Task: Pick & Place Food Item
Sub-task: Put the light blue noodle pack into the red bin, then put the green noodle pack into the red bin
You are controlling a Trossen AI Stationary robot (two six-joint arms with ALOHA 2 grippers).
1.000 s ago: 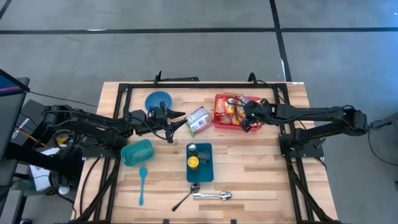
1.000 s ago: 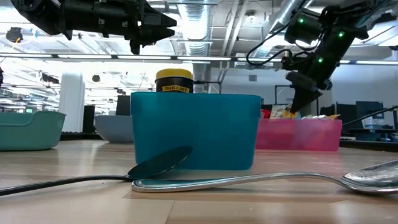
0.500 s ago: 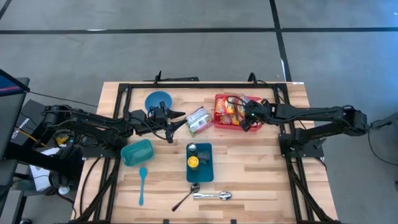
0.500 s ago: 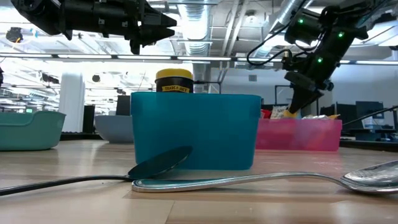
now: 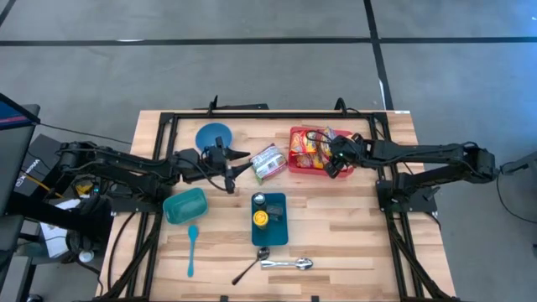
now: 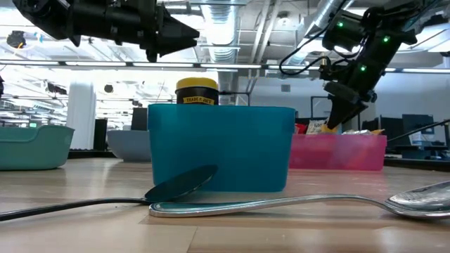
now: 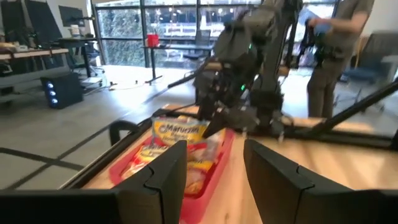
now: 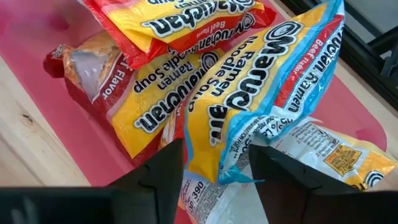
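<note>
Ramen packs (image 8: 249, 106) are piled in the red tray (image 5: 295, 162) near the table's (image 5: 352, 235) far edge, toward the right side. They overlap each other, yellow and red wrappers mostly, one with a blue edge, plus a white pack partly under them. The right gripper (image 5: 336, 164) sits right over the tray's right side, fingers (image 8: 155, 174) spread apart with the packs showing in the gap between them, nothing pinched. In the low view it hangs pointing down just above the tray's rim (image 6: 337, 105).

Just left of the tray, on bare wood, a green and white packet (image 5: 268, 162) lies tilted. The left gripper (image 5: 239, 164) hovers next to that packet, up off the table, fingers (image 7: 168, 177) parted and empty, pointing toward the tray.

Left of it there's a round blue bowl (image 5: 215, 137) by the far edge, and a teal tub (image 5: 185, 205) closer to the left edge. A blue bin (image 5: 269, 220) sits mid-table with a yellow-lidded jar (image 5: 262, 219) and another small thing in it. A teal spoon (image 5: 191, 247) lies near the front left, and two metal spoons (image 5: 281, 263) touch near the front edge

A person (image 7: 333, 50) stands in the room beyond the table
</note>
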